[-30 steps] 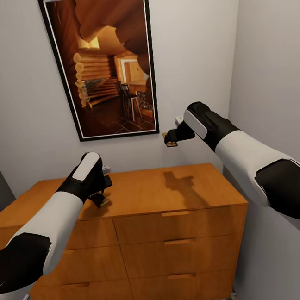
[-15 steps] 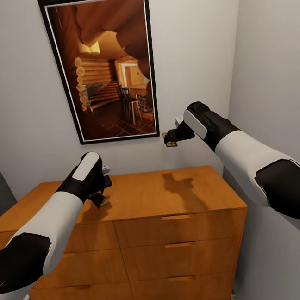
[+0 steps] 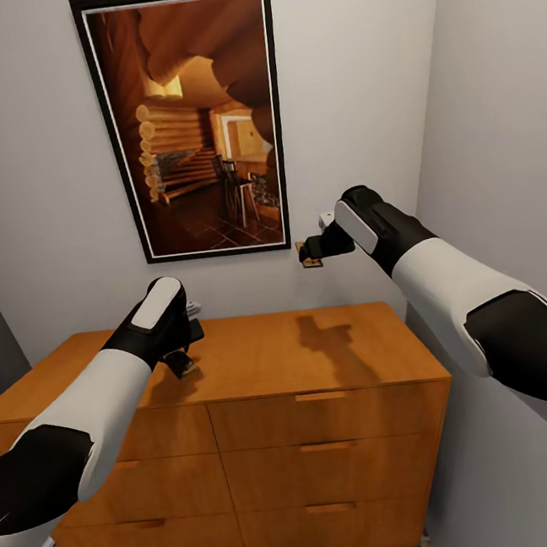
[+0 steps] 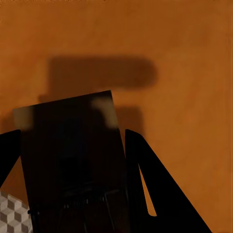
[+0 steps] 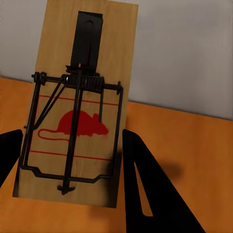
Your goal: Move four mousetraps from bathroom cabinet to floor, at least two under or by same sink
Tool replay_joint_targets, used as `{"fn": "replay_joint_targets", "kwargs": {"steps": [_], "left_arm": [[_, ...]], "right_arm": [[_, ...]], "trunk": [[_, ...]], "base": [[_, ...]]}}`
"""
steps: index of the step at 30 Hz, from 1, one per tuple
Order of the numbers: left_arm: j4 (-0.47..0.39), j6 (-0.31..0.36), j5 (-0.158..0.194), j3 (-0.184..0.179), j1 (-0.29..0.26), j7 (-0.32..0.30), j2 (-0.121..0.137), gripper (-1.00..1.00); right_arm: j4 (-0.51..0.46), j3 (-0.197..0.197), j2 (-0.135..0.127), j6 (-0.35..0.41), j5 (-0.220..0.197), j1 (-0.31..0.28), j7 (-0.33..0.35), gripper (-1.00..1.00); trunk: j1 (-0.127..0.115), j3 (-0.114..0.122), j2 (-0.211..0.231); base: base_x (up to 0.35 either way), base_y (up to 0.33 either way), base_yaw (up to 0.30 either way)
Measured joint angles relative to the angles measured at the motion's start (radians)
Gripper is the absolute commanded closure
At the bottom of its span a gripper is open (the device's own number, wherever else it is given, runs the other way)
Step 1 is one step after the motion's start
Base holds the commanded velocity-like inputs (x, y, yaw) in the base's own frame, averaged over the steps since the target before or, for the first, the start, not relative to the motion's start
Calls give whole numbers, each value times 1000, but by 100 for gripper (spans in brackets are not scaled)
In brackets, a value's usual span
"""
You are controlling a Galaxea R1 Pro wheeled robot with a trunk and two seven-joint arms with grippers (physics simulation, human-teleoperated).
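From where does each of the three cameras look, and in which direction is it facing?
Head view: from the head, down at the cabinet; both arms show.
Left wrist view: along the left gripper, shut on a shadowed mousetrap.
Right wrist view: along the right gripper, shut on a mousetrap with red mouse print.
All views share the cabinet top.
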Motion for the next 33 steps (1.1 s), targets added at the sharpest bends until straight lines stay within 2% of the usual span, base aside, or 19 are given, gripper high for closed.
{"fn": "replay_joint_targets", "kwargs": {"steps": [21,33], "left_arm": [[5,0,0,0,-1,-1,0,100],[6,3,1,0,-1,-2,0,100]], "right_arm": [[-2,1,0,-1,1,3,0,100],[-1,0,1,-3,1,3,1,100]], "trunk": [[0,0,0],[0,0,0]], "base": [[-123,0,0],[-236,38,0]]}}
